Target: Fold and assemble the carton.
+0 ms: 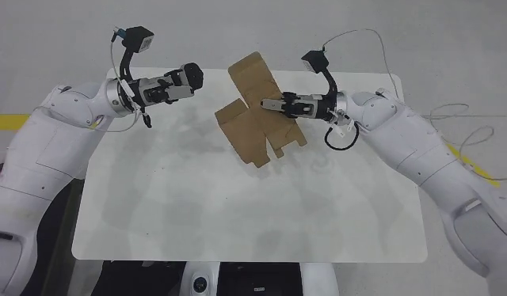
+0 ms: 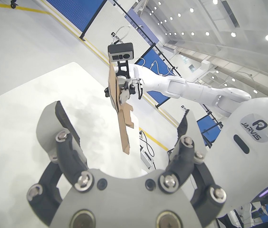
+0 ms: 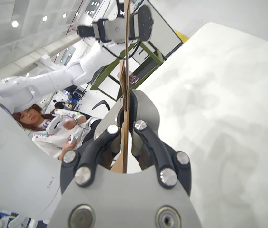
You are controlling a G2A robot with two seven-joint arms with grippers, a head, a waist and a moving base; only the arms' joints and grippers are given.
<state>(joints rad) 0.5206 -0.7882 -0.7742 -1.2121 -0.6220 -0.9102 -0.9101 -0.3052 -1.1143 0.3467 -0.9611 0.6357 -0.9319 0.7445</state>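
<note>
step in hand: i read this as the very start of folding. the carton (image 1: 257,110) is a flat brown sheet with its flaps spread out, no panel raised and no corner formed.
carton position: lifted over the far middle of the table (image 1: 238,209), and as far as i can judge not resting on it. its broad face shows to the top camera, and both wrist cameras catch it edge-on.
right claw (image 1: 268,104): closed tight on the sheet, reaching in from the right side and pinching near its middle, 1 finger on each face.
left claw (image 1: 200,75): spread wide and holding nothing. it sits to the left of the carton, well apart from it and pointed toward it.
next move: my guess is the left claw has to cross to the nearest free edge, take 1 flap and bend it along its crease while the right claw steadies the rest. i'd want that grip close to a crease, since a thin sheet held at 1 spot will likely swing and twist under a push.
around: the white table under both arms, and thin cables (image 1: 360,35) looping off the wrists.
in the way: nothing sits between the left claw and the carton. the likelier snag is the right claw itself, which covers part of the middle panel. the table is well below the flaps.
</note>
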